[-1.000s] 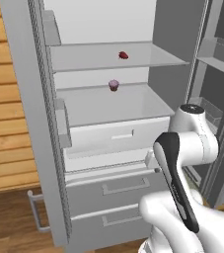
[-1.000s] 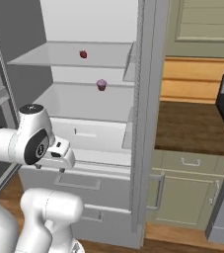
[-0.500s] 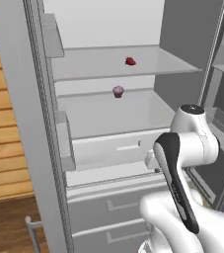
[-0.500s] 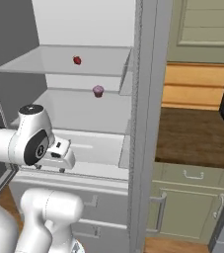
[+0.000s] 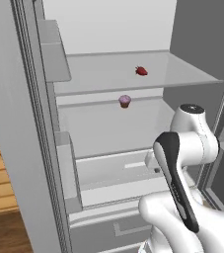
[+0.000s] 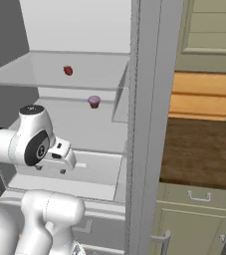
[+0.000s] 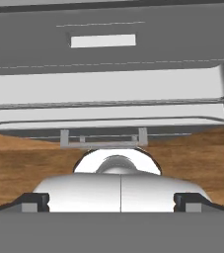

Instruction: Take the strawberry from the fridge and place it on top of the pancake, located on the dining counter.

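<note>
Strawberry (image 5: 141, 71) — shelf (image 5: 98, 74) above hand (image 6: 59, 158)

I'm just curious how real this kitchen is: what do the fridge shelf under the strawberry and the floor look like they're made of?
The upper shelf looks like frosted glass or clear plastic: a thin, pale, see-through slab under the strawberry. The floor looks like matte brown wood, with grain streaks, though it is only a rendered texture.
</note>
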